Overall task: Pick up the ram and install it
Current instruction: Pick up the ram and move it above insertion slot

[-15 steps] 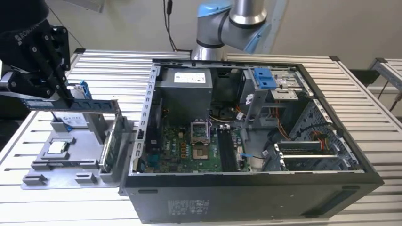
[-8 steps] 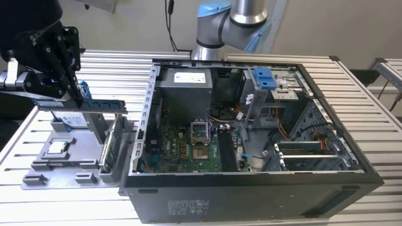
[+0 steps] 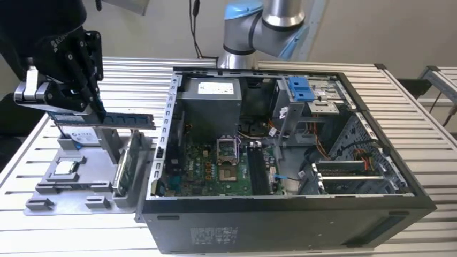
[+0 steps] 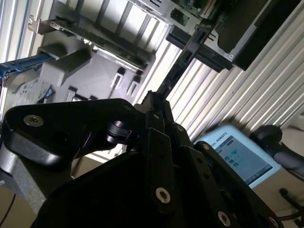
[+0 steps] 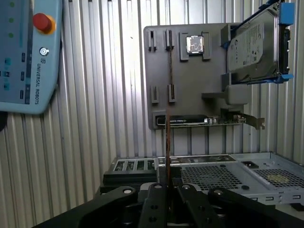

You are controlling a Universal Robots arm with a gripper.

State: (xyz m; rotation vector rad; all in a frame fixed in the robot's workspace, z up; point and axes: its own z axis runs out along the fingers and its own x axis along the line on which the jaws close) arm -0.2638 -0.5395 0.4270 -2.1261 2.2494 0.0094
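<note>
claw (image 3: 87, 110): shut on the middle of the ram, fingers (image 5: 156, 199) pinching its flat faces.
ram (image 3: 120, 120): held level in the air, above the tray and to the exterior view's left of the case, touching neither; in both wrist views it shows edge-on as a thin line running out from the claw.
tray (image 3: 53, 187): grey holder on the tabletop (image 3: 128, 75), just beside the case.
drive (image 3: 77, 134): silver in a blue frame, standing in the tray below the ram.
card (image 3: 121, 172): green, on edge along the tray's side nearest the case.
chip (image 3: 64, 167): square, lying flat on the tray.
case (image 3: 286, 219): open, green board (image 3: 207, 171) showing inside.
pendant (image 5: 23, 57): lying on the tabletop, apart from the tray.
</note>
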